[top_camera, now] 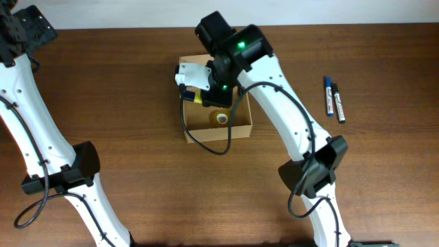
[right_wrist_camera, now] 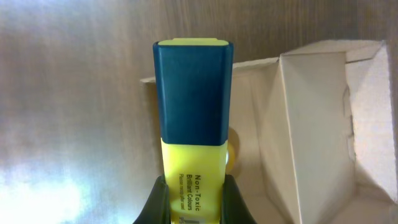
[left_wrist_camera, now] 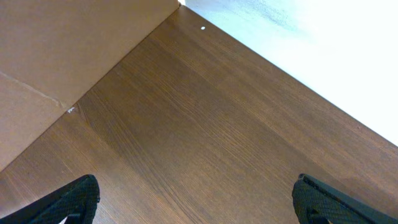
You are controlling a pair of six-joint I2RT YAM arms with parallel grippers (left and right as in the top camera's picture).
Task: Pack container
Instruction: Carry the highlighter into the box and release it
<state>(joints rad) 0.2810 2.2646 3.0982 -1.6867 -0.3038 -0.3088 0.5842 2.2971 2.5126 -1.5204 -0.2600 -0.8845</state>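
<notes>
Yellow highlighter [right_wrist_camera: 193, 106] in right claw [right_wrist_camera: 194, 200], markers [top_camera: 334, 99] overhead

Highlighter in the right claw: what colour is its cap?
Dark blue cap on the yellow highlighter; right wrist view shows it best.

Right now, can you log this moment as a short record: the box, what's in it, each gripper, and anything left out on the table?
box: open, lid flap up, mid table
inside box: one small round item, kind unclear
right gripper: shut on a yellow highlighter with dark blue cap, over the box, not yet released
left gripper: open, empty, over bare wood at far left
left out: two markers, side by side, right of the box
</notes>
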